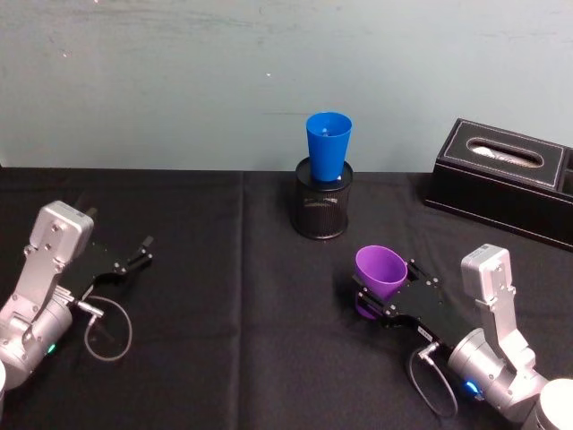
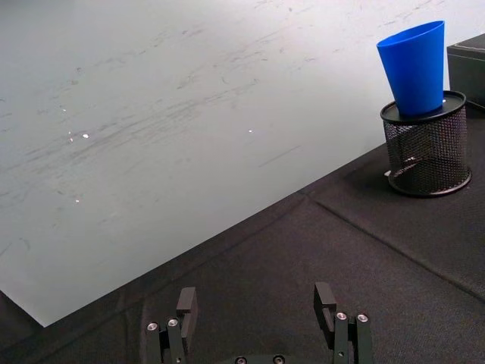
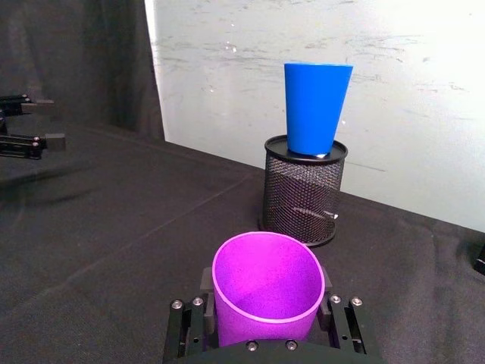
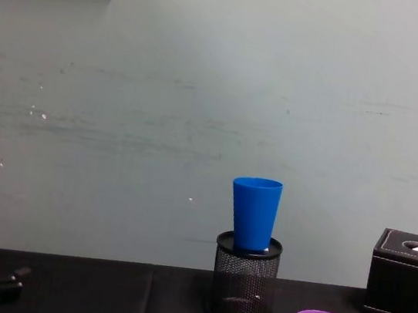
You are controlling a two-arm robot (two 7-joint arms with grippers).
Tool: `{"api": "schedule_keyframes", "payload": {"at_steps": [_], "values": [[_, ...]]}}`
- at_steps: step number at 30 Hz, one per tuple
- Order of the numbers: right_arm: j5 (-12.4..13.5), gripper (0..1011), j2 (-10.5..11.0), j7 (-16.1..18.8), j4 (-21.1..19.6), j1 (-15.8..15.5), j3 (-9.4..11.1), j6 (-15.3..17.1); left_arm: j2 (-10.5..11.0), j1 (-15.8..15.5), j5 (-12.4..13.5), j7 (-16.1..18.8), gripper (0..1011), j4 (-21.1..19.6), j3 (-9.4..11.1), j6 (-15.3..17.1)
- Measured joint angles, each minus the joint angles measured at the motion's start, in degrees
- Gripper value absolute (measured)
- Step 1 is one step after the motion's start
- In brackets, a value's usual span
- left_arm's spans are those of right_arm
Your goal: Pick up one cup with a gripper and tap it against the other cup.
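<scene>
The purple cup (image 1: 380, 271) was seen in the lower right of the head view, clamped between the jaws of the right gripper (image 1: 383, 288). Its mouth was turned upward and its long axis stood near upright, with the rim tipped a little toward the wrist. Whether its base was clear of the black cloth (image 1: 224, 296) could not be told. The blue cup (image 1: 329, 143) was seated in the top of a wire-mesh pen holder (image 1: 322, 213) at the upper centre of that view. It stood upright, narrow end down and mouth up, so its wall was raised well above the purple rim. From the right gripper it lay up and slightly left in the frame, and no object stood between them. The move ahead was judged to call for a lift and a forward reach, so that wall would meet wall. The left gripper (image 1: 141, 251) was parked at the lower left, jaws spread and empty, well apart from both cups. A black box (image 1: 501, 184) sat at the right edge.
</scene>
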Motion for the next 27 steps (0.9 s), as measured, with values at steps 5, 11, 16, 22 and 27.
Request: {"api": "schedule_keyframes", "payload": {"at_steps": [5,11,16,22,27], "values": [[0.0,739,0.0,0.2,-0.2,-0.1,0.2,0.0,0.0,0.0,0.0,0.0,1011,0.0,0.0,0.0],[-0.1,739,0.1,0.7,-1.3,-0.3,0.7,0.1,0.0,0.0,0.0,0.0,1011,0.0,0.0,0.0],[-0.8,739,0.6,0.9,-2.6,-0.5,0.7,0.3,0.0,0.0,0.0,0.0,1011,0.0,0.0,0.0],[-0.8,739,1.0,1.2,-4.5,-0.8,1.0,1.0,0.0,0.0,0.0,0.0,1011,0.0,0.0,0.0],[-0.4,739,1.4,1.5,-5.9,-1.0,1.2,1.6,0.0,0.0,0.0,0.0,1011,0.0,0.0,0.0]]}}
